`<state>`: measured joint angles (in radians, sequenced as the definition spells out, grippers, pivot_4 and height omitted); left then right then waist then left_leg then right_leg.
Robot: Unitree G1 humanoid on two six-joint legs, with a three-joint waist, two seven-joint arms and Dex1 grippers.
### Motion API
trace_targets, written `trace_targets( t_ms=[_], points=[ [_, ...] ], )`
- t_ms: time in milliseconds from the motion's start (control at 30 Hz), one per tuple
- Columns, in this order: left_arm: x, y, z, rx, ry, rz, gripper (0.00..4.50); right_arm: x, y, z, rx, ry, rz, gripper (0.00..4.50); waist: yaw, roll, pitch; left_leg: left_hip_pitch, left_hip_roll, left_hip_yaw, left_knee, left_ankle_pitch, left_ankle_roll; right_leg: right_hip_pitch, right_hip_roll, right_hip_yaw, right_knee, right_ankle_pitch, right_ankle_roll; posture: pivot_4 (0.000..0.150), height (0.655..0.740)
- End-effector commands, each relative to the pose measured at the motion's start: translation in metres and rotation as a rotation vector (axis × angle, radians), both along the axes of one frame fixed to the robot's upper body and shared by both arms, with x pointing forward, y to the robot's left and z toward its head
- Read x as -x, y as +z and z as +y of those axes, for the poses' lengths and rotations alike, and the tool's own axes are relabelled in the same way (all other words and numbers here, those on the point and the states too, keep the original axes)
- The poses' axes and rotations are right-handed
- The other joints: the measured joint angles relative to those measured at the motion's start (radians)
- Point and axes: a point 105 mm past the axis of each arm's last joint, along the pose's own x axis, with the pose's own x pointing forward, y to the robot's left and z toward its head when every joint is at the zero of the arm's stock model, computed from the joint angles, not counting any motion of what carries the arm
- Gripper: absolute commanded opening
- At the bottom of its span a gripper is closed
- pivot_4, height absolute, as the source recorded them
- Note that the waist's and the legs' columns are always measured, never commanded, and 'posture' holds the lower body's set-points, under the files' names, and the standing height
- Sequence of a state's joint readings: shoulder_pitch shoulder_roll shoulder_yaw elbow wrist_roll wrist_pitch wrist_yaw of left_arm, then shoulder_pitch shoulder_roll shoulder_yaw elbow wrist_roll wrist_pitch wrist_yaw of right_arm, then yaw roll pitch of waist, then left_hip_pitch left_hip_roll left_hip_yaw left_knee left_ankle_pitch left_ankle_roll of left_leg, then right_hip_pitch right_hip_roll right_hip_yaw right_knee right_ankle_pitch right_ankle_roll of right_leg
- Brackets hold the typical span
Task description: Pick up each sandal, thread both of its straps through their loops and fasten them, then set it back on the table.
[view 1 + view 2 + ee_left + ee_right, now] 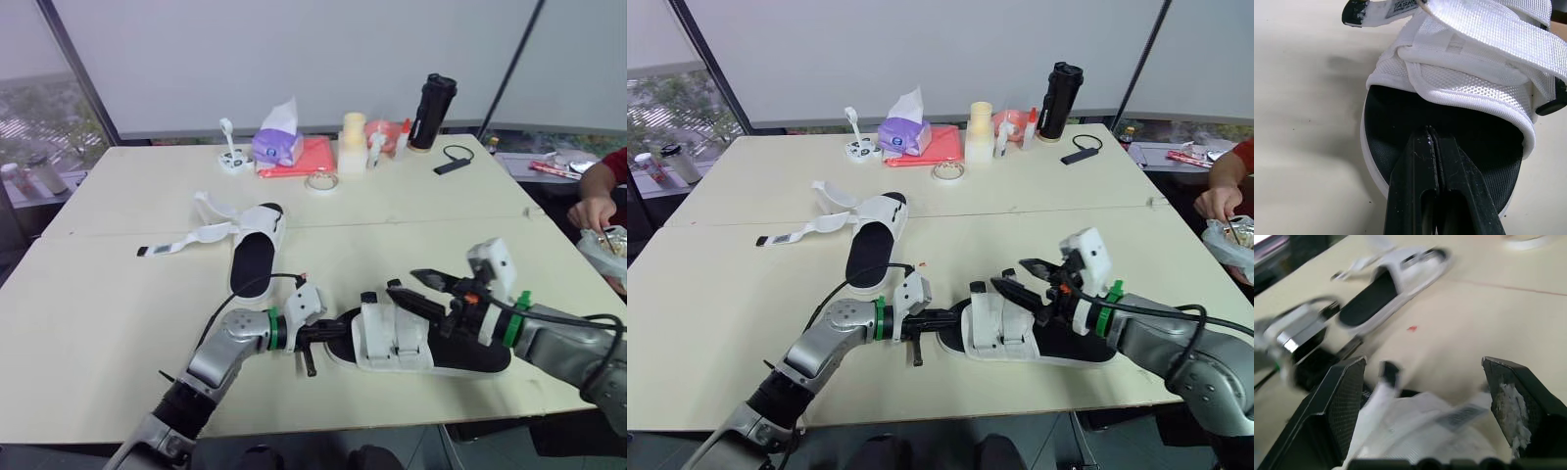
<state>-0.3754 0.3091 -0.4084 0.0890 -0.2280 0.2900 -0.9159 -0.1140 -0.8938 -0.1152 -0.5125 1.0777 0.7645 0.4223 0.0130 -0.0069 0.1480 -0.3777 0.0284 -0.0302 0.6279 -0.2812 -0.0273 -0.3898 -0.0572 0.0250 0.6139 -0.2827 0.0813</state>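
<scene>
Clutter is ranged across the upper middle of the frame, well apart from the work: a purple tissue pack [277,142] on a red cloth [312,159], a tape roll [321,182], a cream stack of cups [353,142], a black bottle [432,111] and a black cable [453,162]. At the right edge a person's hand [591,211] is seen beside a crinkled bag [605,250]. One sandal [392,343] is laid in the lower centre on the tabletop [98,323], its white straps folded across the black footbed. The left hand [328,336] is pressed together, its tips laid on the footbed at the sandal's toe end. The right hand [404,283] is spread wide just above the straps from the other side. The second sandal [257,250] is found left of centre, just beyond the left hand, with straps undone and one loose strap [181,245] trailed flat toward the left.
</scene>
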Motion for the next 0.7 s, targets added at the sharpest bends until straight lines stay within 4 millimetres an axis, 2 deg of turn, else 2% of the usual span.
trace_targets(
  t_ms=[33, 367, 467, 633, 700],
  points=[
    [0.002, -0.059, 0.027, -0.189, 0.103, 0.157, 0.00, -0.008, 0.000, 0.002, 0.065, 0.078, -0.016, 3.99, -0.001, 0.000, 0.000, 0.000, 0.000, 0.000, 0.001, 0.000, 0.000, 0.000, 0.000, 0.000, 0.000, 0.000, 0.000, 0.150, 0.7400],
    [0.002, -0.060, 0.028, -0.176, 0.130, 0.162, 0.00, -0.015, -0.007, 0.008, -0.011, 0.211, 0.131, 3.99, -0.001, -0.001, 0.001, 0.000, -0.002, 0.000, 0.002, 0.000, 0.000, 0.002, -0.002, 0.000, 0.000, 0.000, 0.000, 0.150, 0.7400],
    [0.002, -0.060, 0.027, -0.170, 0.137, 0.167, 0.00, -0.018, -0.005, 0.012, -0.069, 0.237, 0.163, 3.20, 0.000, -0.001, 0.000, 0.001, -0.002, 0.000, 0.002, 0.000, 0.000, 0.002, -0.002, 0.000, 0.000, 0.000, 0.000, 0.150, 0.7400],
    [0.001, -0.060, 0.028, -0.168, 0.143, 0.167, 0.00, -0.019, -0.006, 0.017, -0.071, 0.277, 0.201, 0.78, 0.000, -0.001, 0.000, 0.001, -0.003, 0.000, 0.002, 0.000, 0.000, 0.002, -0.002, 0.000, 0.000, 0.000, 0.000, 0.150, 0.7400],
    [0.001, -0.060, 0.028, -0.169, 0.147, 0.167, 0.00, -0.017, -0.008, 0.017, -0.058, 0.290, 0.213, 0.04, 0.000, -0.001, 0.000, 0.001, -0.003, 0.000, 0.003, 0.000, 0.000, 0.002, -0.003, 0.000, 0.000, 0.000, 0.000, 0.150, 0.7400]
  ],
)
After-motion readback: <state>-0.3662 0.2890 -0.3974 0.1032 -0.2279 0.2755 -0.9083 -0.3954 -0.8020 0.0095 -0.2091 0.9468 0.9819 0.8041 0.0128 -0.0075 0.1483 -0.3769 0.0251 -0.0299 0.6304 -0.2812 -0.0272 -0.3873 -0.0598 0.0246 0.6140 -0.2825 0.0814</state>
